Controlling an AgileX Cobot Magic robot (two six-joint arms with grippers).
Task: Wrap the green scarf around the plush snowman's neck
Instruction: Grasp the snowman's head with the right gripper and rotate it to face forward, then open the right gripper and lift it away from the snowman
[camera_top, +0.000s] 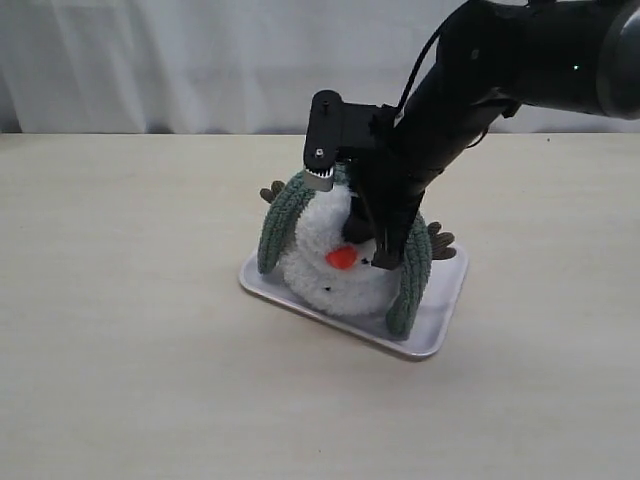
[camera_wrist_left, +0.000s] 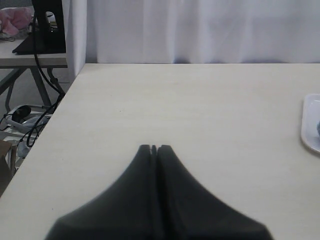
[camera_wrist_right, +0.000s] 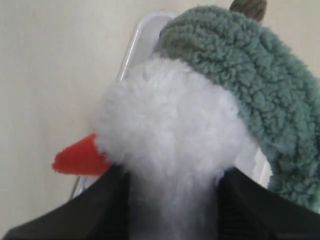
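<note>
The plush snowman (camera_top: 335, 265) rests on a white tray (camera_top: 430, 325), its orange nose (camera_top: 342, 258) facing the camera. The green scarf (camera_top: 277, 230) drapes behind its head, with one end hanging down each side; the other end (camera_top: 410, 280) reaches the tray. My right gripper (camera_top: 372, 245) comes down from the upper right and is shut on the snowman's head. In the right wrist view, white fluff (camera_wrist_right: 170, 130) fills the gap between the fingers of this gripper (camera_wrist_right: 170, 180), with the scarf (camera_wrist_right: 260, 95) beside it. The neck is hidden. My left gripper (camera_wrist_left: 155, 148) is shut over bare table.
Brown twig arms (camera_top: 272, 190) (camera_top: 441, 242) stick out behind the scarf. The tray's edge (camera_wrist_left: 311, 125) shows far to one side in the left wrist view. The table's left edge drops off to cables and a desk (camera_wrist_left: 30, 50). A white curtain hangs behind.
</note>
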